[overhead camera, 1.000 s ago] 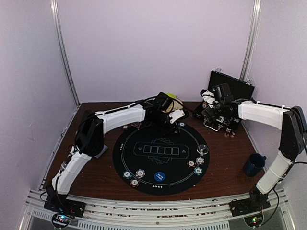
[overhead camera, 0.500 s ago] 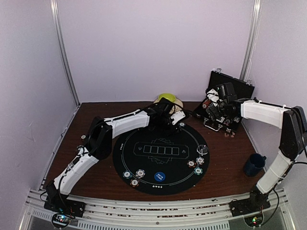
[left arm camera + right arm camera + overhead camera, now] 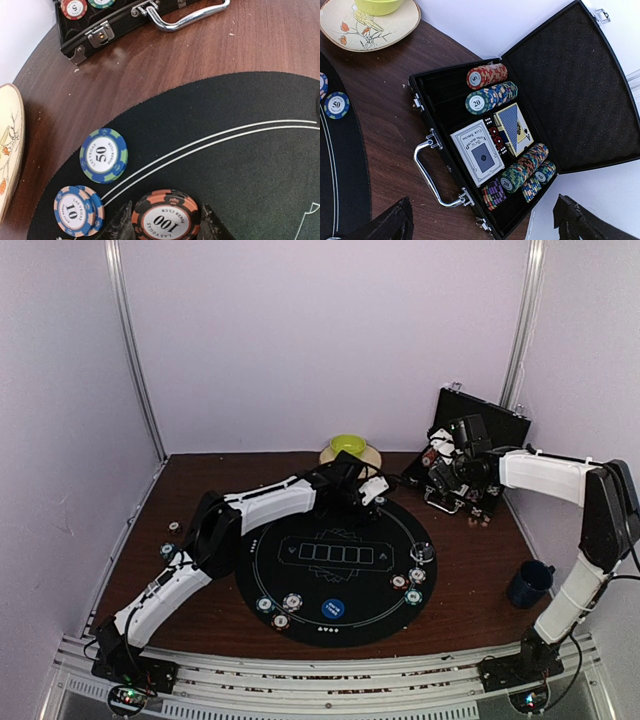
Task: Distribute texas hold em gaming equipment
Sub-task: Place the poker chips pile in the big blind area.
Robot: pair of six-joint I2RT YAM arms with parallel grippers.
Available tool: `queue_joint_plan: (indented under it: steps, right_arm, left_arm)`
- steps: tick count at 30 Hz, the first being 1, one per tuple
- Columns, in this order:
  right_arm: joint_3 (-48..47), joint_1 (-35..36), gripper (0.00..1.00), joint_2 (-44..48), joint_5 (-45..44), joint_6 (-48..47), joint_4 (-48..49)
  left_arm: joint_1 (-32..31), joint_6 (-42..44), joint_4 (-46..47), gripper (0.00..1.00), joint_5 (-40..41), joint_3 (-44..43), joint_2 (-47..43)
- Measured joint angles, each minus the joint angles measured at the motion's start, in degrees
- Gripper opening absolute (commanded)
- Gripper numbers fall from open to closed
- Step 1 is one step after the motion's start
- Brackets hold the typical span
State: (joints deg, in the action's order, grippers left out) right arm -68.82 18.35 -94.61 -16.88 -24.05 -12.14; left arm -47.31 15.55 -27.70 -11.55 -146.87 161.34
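We see the left gripper (image 3: 166, 223) pinching a black-and-orange "100" poker chip (image 3: 165, 215); the right gripper (image 3: 482, 221) hangs fully spread above a black hinged case (image 3: 570, 90).

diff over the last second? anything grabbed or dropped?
The left gripper, shut on the 100 chip, came down toward the far edge of the mat, uncovering the green bowl. Nothing was let go. The right gripper stays open over the case; the chips on the mat are unmoved.
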Motion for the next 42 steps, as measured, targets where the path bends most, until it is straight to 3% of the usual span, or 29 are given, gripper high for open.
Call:
queue_joint_plan:
  steps: [8, 16, 29, 42]
  right_arm:
    - [0.0, 0.0, 1.0, 0.0, 0.02, 0.0, 0.0]
    - [0.0, 0.0, 1.0, 0.0, 0.04, -0.02, 0.0]
    - [0.0, 0.0, 1.0, 0.0, 0.07, -0.02, 0.0]
    - [0.0, 0.0, 1.0, 0.0, 0.37, -0.02, 0.0]
  left_arm:
    - [0.0, 0.46, 0.26, 0.63, 0.85, -0.26, 0.13]
    - [0.02, 0.83, 1.03, 0.97, 2.23, -0.37, 0.13]
    - [-0.5, 1.92, 1.27, 0.98, 6.97, -0.68, 0.11]
    - [-2.73, 6.93, 5.9, 0.98, 18.51, -0.02, 0.13]
